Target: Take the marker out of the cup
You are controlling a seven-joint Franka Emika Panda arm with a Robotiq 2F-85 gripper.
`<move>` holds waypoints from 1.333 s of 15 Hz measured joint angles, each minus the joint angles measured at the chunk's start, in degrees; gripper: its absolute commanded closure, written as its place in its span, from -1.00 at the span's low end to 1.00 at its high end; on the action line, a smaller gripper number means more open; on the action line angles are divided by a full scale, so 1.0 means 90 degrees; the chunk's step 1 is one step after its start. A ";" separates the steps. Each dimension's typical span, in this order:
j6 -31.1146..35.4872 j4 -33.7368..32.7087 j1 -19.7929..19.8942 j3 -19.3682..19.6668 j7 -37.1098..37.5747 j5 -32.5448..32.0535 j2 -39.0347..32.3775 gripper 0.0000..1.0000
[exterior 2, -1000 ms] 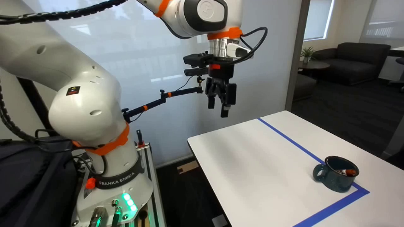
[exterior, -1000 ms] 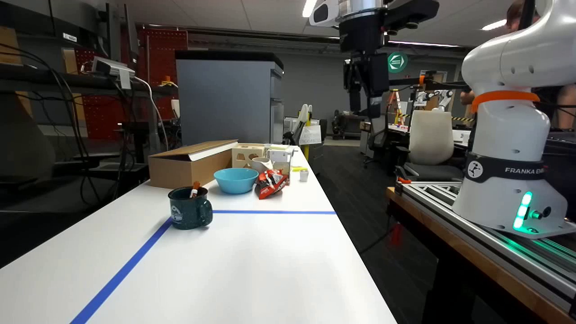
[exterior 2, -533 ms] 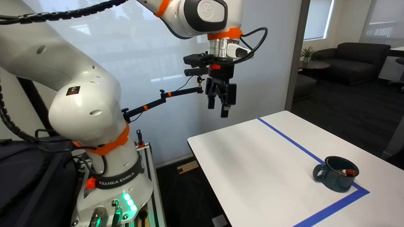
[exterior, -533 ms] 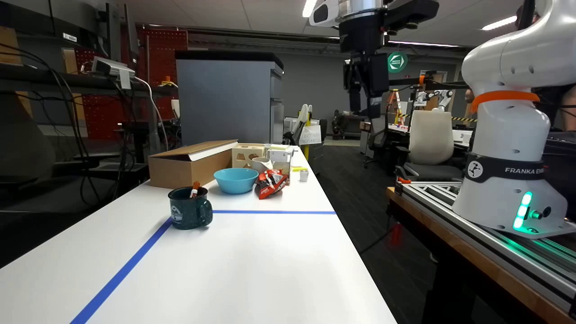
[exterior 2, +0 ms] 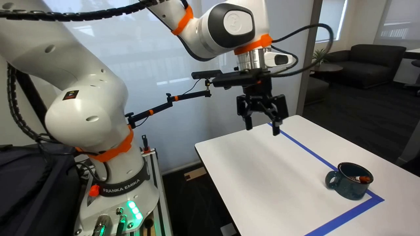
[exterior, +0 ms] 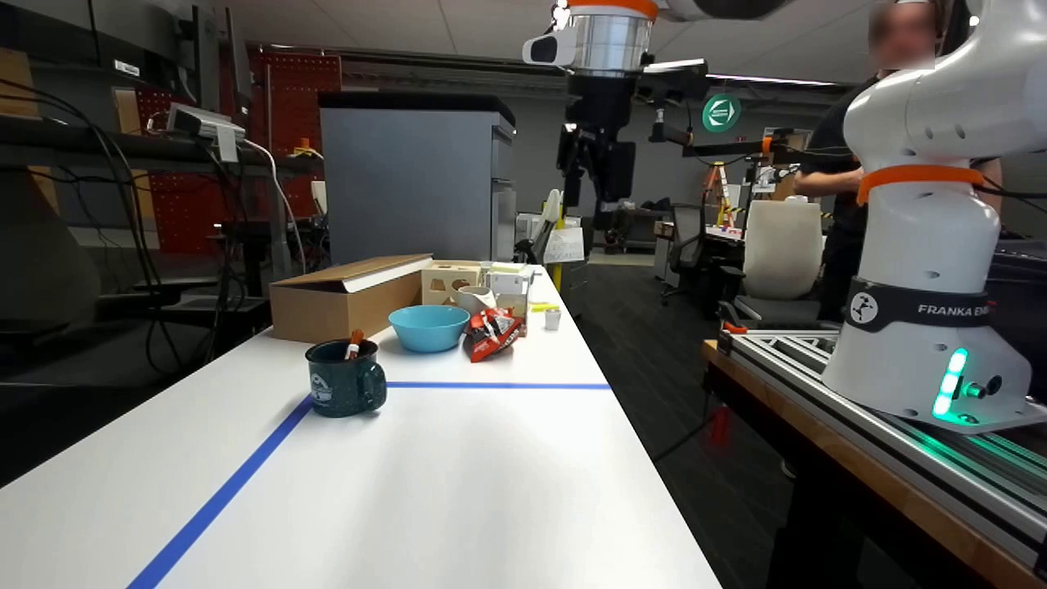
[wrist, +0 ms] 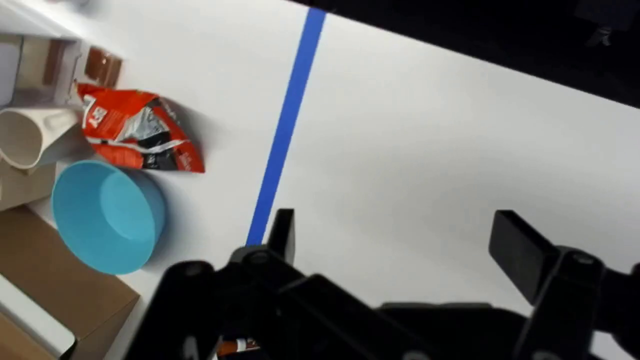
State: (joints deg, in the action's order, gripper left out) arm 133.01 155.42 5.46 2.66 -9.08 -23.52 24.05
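Observation:
The dark teal cup (exterior: 343,391) stands upright on the white table, on the corner of the blue tape; it also shows in an exterior view (exterior 2: 350,188). The marker (exterior: 354,344) leans inside it, its orange-brown end and a white band showing at the rim; it also shows in an exterior view (exterior 2: 363,179). Its lower part is hidden in the cup. My gripper (exterior 2: 262,128) is open and empty, high above the table and well apart from the cup. In the wrist view the open fingers (wrist: 392,225) have bare table between them; the marker (wrist: 240,346) peeks out behind the gripper's body.
A light-blue bowl (exterior: 429,329), a red snack bag (exterior: 493,334), a cardboard box (exterior: 352,304) and a white mug (exterior: 474,298) stand beyond the cup. The bowl also shows in the wrist view (wrist: 107,217). A person (exterior: 851,155) stands behind the arm.
My gripper has moved out over the table toward the cup, come lower and turned somewhat. It stays open. The cup and marker have not moved. The person has shifted more into view.

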 measured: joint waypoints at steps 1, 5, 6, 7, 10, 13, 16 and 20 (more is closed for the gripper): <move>0.0418 -0.0032 0.0142 0.0209 -0.0350 -0.0299 -0.0188 -1.00; 0.2198 -0.0418 0.0569 0.1002 -0.1863 -0.0970 -0.1200 -1.00; 0.2629 -0.0578 0.0607 0.1165 -0.2272 -0.0974 -0.1512 -1.00; 0.3031 -0.0758 0.0631 0.1293 -0.2650 -0.0973 -0.1839 -1.00; 0.4213 -0.1365 0.0655 0.1450 -0.3687 -0.0824 -0.2918 -1.00; 0.5265 -0.2049 0.0755 0.1181 -0.4665 -0.0387 -0.4045 -1.00; 0.5894 -0.2768 0.1302 0.0322 -0.5278 -0.0284 -0.4956 -1.00; 0.5953 -0.3715 0.1921 -0.0462 -0.5687 -0.0326 -0.5766 -1.00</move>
State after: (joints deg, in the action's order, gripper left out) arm 186.58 121.98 22.75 -1.50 -60.27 -26.45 -27.84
